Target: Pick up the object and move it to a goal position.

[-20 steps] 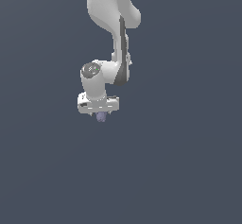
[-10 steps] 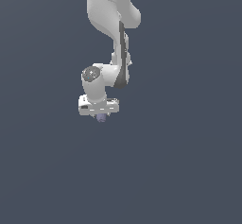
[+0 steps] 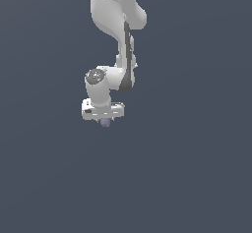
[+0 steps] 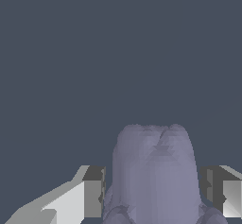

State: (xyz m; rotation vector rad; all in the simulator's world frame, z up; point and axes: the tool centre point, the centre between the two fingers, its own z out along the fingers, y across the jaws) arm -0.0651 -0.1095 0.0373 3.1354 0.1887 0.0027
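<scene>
The object (image 3: pixel 105 123), a small lumpy pale lavender-grey blob, sits between the fingertips under the white hand of my gripper (image 3: pixel 104 120) in the exterior view. In the wrist view the object (image 4: pixel 156 171) fills the space between the two fingers. The dark pad of one finger (image 4: pixel 94 192) lies against one side of it. The pad of the other finger (image 4: pixel 212 190) lies against the opposite side. The gripper (image 4: pixel 153 194) is shut on the object. The object's lower part is cut off by the wrist view's edge.
A plain dark blue-grey surface (image 3: pixel 197 178) fills the background in both views. The white arm (image 3: pixel 113 20) reaches down from the exterior view's top. No other objects or edges show.
The arm's wrist and hand have sunk slightly in the exterior view. The object has stayed between the fingers.
</scene>
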